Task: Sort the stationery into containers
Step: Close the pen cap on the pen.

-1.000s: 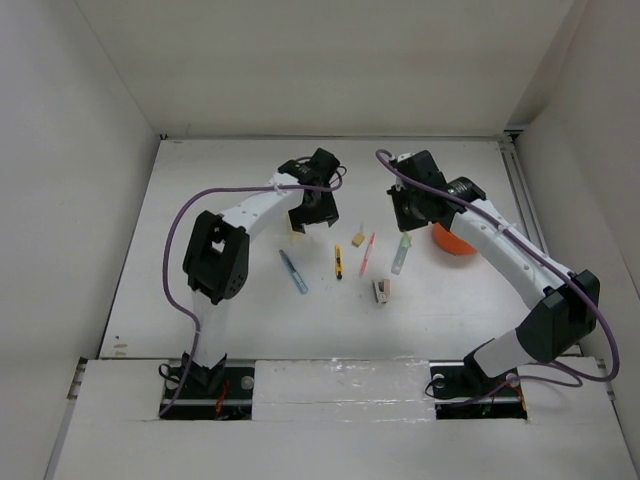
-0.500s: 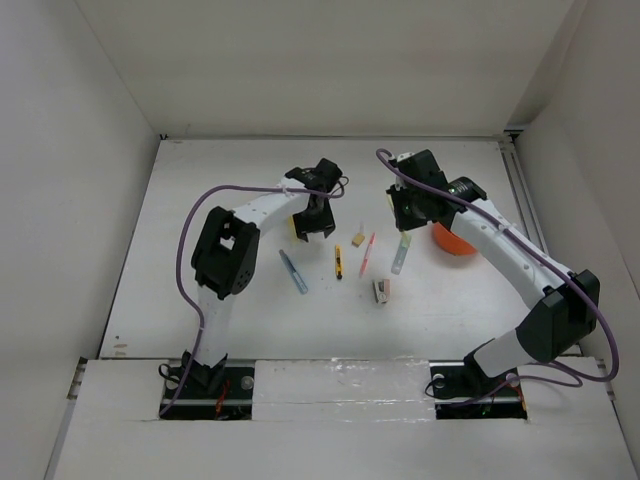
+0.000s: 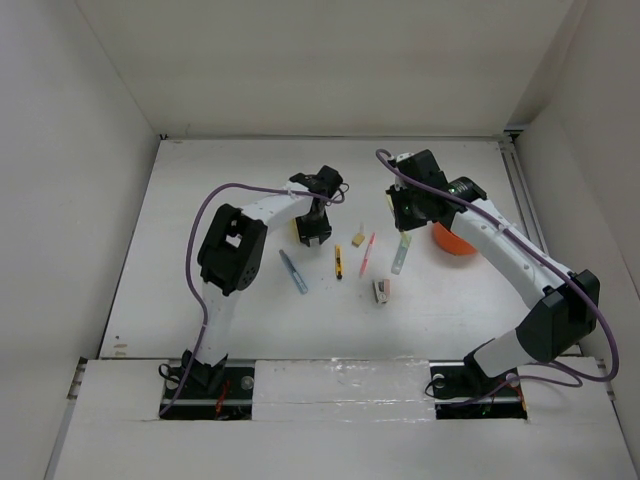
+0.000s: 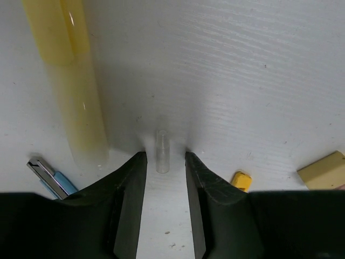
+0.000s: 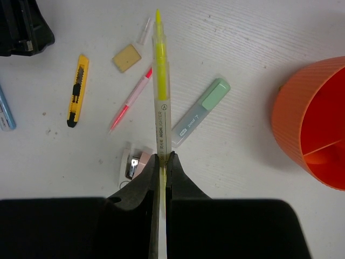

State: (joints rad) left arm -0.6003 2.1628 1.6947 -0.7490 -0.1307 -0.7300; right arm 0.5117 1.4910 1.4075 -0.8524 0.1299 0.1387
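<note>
Holding a thin yellow highlighter pen (image 5: 160,81) tight between its clenched fingers, the right tool (image 5: 162,157) hangs over the white tabletop (image 3: 200,200). The round orange plastic tub (image 5: 312,124) with walls inside sits on the tabletop just to its right. Below the highlighter lie a pale green marker (image 5: 199,113), a thin red pen (image 5: 132,100), a tan eraser cube (image 5: 127,58), a yellow and black cutter (image 5: 78,89) and a small grey-pink piece (image 5: 137,162). The left tool (image 4: 166,156) is down at the tabletop with its jaws apart, and a tiny clear plastic cap (image 4: 162,148) lies loose between them. A fat pale yellow pen (image 4: 70,91) lies beside it.
</note>
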